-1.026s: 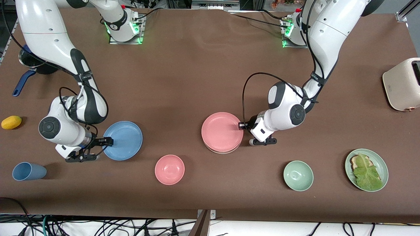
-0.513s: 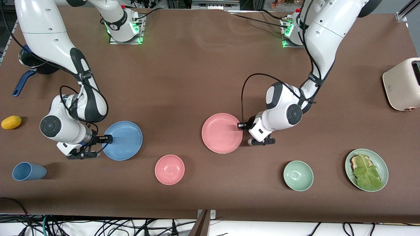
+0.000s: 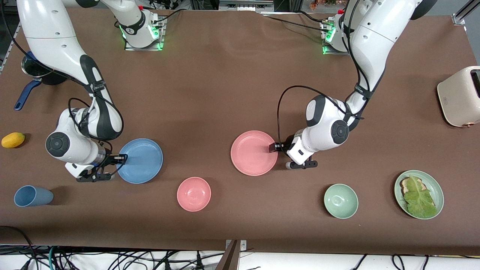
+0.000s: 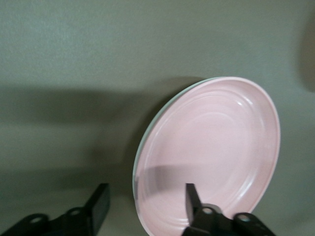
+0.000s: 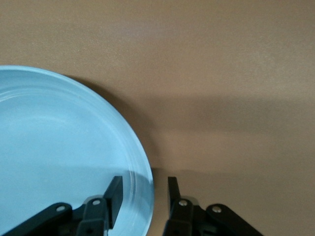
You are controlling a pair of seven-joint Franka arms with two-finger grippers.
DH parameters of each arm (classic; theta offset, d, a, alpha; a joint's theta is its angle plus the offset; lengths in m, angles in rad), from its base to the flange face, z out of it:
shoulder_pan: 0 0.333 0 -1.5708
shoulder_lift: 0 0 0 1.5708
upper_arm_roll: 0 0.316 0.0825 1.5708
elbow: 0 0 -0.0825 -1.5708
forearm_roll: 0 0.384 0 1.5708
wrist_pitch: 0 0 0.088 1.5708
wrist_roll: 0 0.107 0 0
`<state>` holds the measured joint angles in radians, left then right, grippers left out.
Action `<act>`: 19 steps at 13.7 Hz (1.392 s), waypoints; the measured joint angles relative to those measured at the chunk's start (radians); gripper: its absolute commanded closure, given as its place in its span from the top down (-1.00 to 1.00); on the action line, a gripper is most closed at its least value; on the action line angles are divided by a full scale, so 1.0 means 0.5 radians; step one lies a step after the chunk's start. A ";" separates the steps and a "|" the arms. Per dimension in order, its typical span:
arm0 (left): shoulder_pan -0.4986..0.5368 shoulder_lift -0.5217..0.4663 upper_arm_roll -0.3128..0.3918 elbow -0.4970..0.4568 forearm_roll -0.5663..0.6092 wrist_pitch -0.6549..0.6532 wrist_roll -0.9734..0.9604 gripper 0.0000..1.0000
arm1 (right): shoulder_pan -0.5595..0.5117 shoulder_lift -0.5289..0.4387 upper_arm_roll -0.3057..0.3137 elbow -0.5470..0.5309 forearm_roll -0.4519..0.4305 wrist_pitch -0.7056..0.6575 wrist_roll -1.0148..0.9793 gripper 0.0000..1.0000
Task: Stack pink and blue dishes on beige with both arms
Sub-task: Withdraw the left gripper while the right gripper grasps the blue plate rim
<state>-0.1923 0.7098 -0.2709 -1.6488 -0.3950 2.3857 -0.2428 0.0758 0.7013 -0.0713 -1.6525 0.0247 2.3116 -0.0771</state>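
Observation:
The pink plate [image 3: 254, 153] lies flat at the table's middle on the beige plate, of which only a thin pale rim [image 4: 141, 143] shows under its edge. My left gripper [image 3: 275, 147] [image 4: 146, 206] is open, one finger over the pink plate's inside and one outside its rim, touching neither. The blue plate [image 3: 141, 160] [image 5: 59, 152] rests on the table toward the right arm's end. My right gripper [image 3: 120, 160] [image 5: 143, 196] straddles its rim, fingers drawn fairly close, with a gap still showing on the outer side.
A pink bowl [image 3: 194, 194], a green bowl [image 3: 341, 200] and a green plate with lettuce [image 3: 419, 194] lie nearer the front camera. A blue cup [image 3: 33, 195], a yellow fruit [image 3: 13, 140] and a blue-handled pot [image 3: 32, 73] are at the right arm's end, a toaster [image 3: 460, 96] at the left arm's.
My left gripper opened and let go of the pink plate, which settled flat on the beige one. My right gripper's fingers narrowed around the blue plate's rim.

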 measured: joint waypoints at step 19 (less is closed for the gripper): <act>0.170 -0.449 0.680 0.872 0.417 -1.989 0.613 1.00 | 0.022 -0.428 0.193 0.225 0.194 -0.565 0.091 -1.00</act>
<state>-0.1074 0.4855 0.0692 -1.2126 -0.1864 1.3913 0.0638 0.0870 0.4874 0.0253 -1.5400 0.1217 2.0291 -0.0314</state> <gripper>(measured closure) 0.000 0.960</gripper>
